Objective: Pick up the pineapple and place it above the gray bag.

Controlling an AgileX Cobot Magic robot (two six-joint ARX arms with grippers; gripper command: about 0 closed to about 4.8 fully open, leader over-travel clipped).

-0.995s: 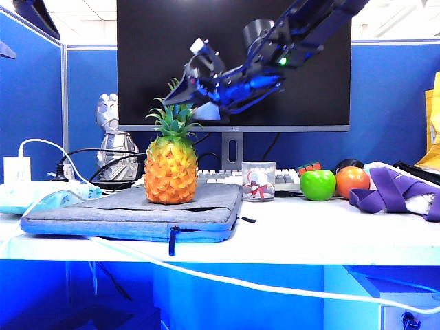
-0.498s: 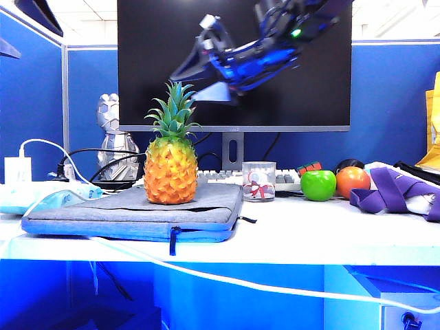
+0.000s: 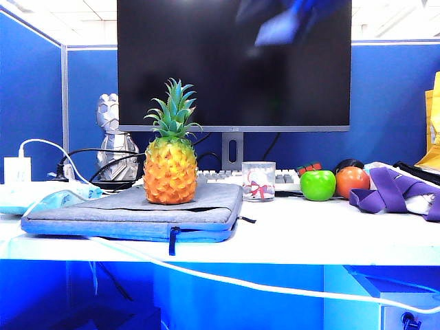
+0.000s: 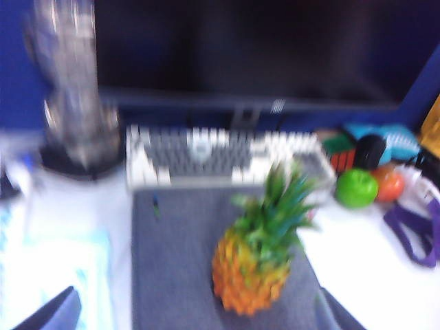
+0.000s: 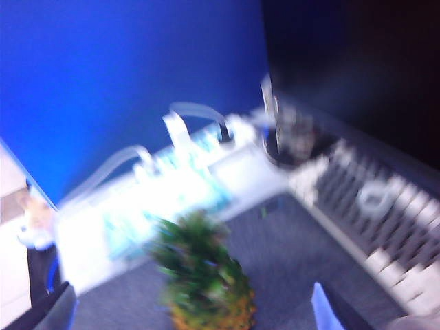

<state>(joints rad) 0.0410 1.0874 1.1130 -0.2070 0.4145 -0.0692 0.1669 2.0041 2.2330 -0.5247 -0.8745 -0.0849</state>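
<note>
Pineapple (image 3: 170, 159) upright near the middle of the gray bag (image 3: 130, 214), nothing gripping it — task looks done by how things lie. Main risk: tall, top-heavy fruit on soft fabric, easily tipped by a brushing arm or a tug on the white cable (image 3: 227, 278) at 6 o'clock of the bag. Right gripper (image 3: 285, 24) blurred high at 1 o'clock of the pineapple, jaws apart; left gripper (image 4: 199, 320) also spread, above the bag, empty. White table (image 3: 309, 237), crowded: green apple (image 3: 317, 185) and orange fruit (image 3: 353, 181) at 3 o'clock, monitor (image 3: 234, 65) behind, blue partitions around.
</note>
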